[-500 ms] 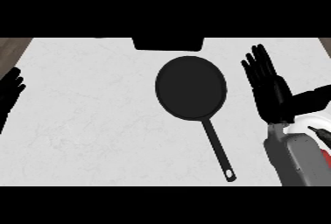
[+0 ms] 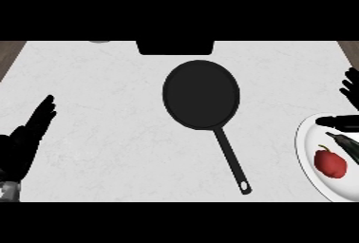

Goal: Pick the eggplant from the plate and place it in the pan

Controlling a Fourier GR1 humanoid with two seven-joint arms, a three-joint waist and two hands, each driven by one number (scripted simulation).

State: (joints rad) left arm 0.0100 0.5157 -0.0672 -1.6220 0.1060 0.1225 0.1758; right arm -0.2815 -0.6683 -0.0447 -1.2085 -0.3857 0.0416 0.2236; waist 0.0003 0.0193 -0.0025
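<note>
A black frying pan (image 2: 201,94) lies in the middle of the white counter, its handle (image 2: 232,161) pointing toward me. At the right edge sits a white plate (image 2: 306,156) carrying a dark eggplant (image 2: 345,145) and a red pepper (image 2: 330,162). My right hand (image 2: 350,87) shows only partly at the right edge, fingers straight, its thumb (image 2: 335,122) reaching over the plate's far rim just above the eggplant. It holds nothing. My left hand (image 2: 28,137) rests open at the lower left, far from the pan.
A dark block (image 2: 175,47) stands at the counter's far edge behind the pan. Brown floor shows past the counter's far corners.
My right hand and forearm have swung to the right, uncovering the plate with the eggplant and pepper. The left hand has come further into view, lower and to the right.
</note>
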